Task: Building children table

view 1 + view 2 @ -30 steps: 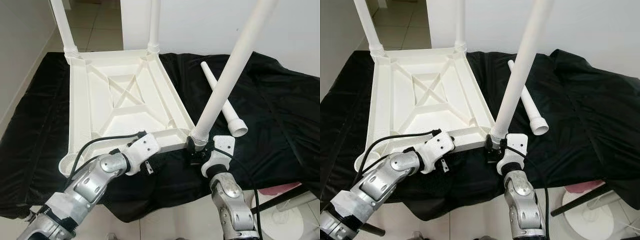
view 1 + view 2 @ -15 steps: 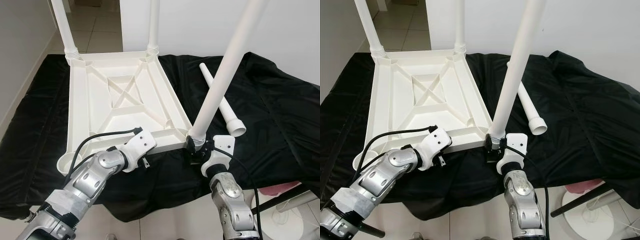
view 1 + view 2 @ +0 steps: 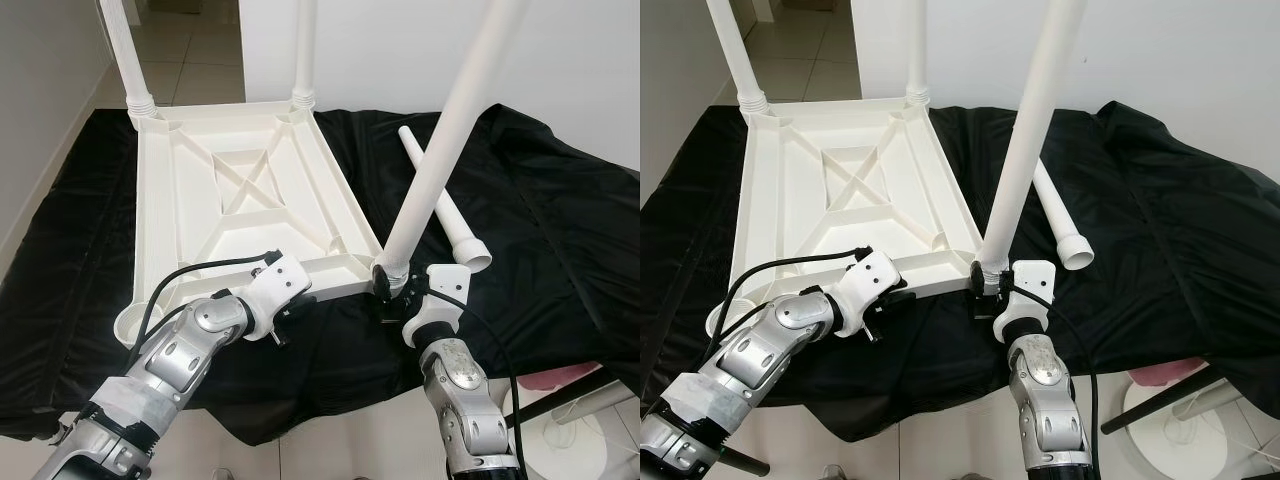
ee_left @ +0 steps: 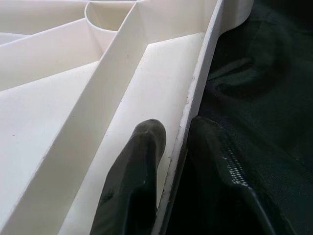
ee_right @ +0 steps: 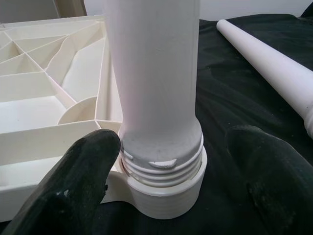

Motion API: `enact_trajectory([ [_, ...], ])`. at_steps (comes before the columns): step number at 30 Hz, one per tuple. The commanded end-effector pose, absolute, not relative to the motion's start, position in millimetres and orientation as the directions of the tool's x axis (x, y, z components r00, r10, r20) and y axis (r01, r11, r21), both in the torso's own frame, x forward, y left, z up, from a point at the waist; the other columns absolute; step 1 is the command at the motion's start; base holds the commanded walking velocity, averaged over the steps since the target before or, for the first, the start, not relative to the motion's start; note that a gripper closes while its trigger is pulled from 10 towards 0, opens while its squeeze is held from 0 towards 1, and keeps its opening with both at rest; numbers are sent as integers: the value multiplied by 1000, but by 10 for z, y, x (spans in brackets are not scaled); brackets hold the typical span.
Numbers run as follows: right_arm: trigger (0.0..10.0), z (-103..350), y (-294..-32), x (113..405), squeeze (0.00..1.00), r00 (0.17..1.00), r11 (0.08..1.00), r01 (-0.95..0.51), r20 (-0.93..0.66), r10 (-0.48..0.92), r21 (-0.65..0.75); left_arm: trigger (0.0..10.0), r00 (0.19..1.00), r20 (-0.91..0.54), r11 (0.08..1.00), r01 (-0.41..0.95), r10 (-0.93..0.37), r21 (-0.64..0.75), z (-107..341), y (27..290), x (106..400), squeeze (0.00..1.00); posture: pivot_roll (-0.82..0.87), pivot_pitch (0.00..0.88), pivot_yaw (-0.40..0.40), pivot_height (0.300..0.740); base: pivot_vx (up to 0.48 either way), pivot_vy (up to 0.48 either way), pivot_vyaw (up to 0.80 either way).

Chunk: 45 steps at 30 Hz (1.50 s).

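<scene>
A white plastic table top (image 3: 200,230) lies upside down on a black cloth. Two white legs (image 3: 128,50) (image 3: 305,50) stand screwed into its far corners. A third leg (image 3: 440,150) leans in the near right corner socket, its threads (image 5: 161,161) still showing above the collar. My right gripper (image 3: 392,295) is open and straddles that leg's base; one finger (image 5: 83,181) is by the collar, the other (image 5: 266,171) stands apart. My left gripper (image 4: 178,128) is shut on the table top's near rim (image 4: 195,93), one finger on each side. A loose fourth leg (image 3: 445,205) lies on the cloth to the right.
The black cloth (image 3: 560,230) covers a low surface; its front edge hangs just past the table top. Tiled floor (image 3: 190,60) and a white wall (image 3: 380,50) lie beyond. A pink object (image 3: 575,378) and a dark pole (image 3: 570,400) sit at the lower right.
The leaning leg has tipped slightly more upright in its socket. My left wrist has shifted a little along the near rim. The loose leg has not moved.
</scene>
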State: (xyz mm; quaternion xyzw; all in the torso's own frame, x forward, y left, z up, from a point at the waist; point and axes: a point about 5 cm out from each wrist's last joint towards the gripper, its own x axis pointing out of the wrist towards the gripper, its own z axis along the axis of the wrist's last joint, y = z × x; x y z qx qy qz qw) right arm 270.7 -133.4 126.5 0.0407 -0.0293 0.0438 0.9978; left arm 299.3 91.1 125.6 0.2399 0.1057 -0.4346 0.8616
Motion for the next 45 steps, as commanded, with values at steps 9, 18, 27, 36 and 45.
enact_trajectory([
  [9,10000,1240,-1360,2723,0,996,993,-81,53,76,83,0,676,-506,605,726,-536,328,1056,1192,3045,0,-21,75,-57,740,0,0,0],
  [18,10000,1232,-1371,2730,0,996,994,-74,48,71,81,0,705,-527,662,680,-474,314,1062,1265,3015,0,-20,82,-61,740,0,0,0],
  [27,10000,1232,-1369,2738,0,996,994,-77,48,74,81,10000,710,-528,669,673,-465,316,1130,1282,3029,0,-18,90,-59,740,0,0,0],
  [36,10000,1228,-1368,2740,0,996,994,-73,49,69,83,0,773,-510,764,571,-378,301,1178,1407,3111,0,-19,90,-54,740,0,0,0],
  [45,10000,1234,-1367,2754,0,996,994,-73,51,69,83,10000,792,-513,792,529,-331,305,1199,1457,3130,1000,-17,90,-56,740,0,0,0],
])
